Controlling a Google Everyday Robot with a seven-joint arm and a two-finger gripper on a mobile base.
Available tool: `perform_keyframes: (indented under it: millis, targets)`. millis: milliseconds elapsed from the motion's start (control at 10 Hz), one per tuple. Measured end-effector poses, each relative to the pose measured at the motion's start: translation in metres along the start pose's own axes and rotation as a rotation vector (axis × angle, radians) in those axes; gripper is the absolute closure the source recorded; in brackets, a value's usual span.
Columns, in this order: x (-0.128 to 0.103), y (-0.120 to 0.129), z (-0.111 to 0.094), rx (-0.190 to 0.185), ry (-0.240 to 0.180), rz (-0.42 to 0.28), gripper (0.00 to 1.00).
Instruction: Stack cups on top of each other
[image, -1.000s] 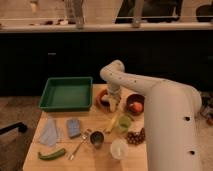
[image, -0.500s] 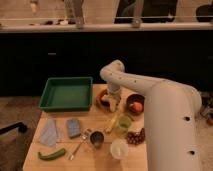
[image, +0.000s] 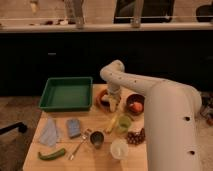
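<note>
The yellow-green translucent cup (image: 123, 123) stands on the wooden table (image: 60, 162) right of centre. The dark grey metal cup (image: 96, 139) stands upright to its lower left, apart from it. My white arm reaches in from the right, and my gripper (image: 113, 105) points down over the table just above and left of the yellow-green cup, over a brown bowl (image: 102, 98). Both cups stand free of the gripper.
A green tray (image: 66, 93) sits at the back left. A second brown bowl (image: 135, 105) holds an orange thing. A white cup (image: 119, 148), a dark cluster (image: 135, 137), a spoon (image: 79, 145), a blue sponge (image: 74, 127), a pale cloth (image: 50, 134) and a green pepper (image: 51, 154) lie in front.
</note>
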Motion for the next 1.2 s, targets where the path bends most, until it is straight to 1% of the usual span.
perform_keyframes:
  millis: [700,800,1000,1200]
  targets:
    - [0.0,0.0,0.0,-0.002,0.0,-0.001,0.2]
    - [-0.001,-0.001,-0.001,-0.008,-0.002,-0.009,0.2]
    - [0.003,-0.008,-0.005,-0.032,-0.002,-0.052,0.2]
    - [0.004,-0.013,-0.009,-0.054,-0.003,-0.08,0.2]
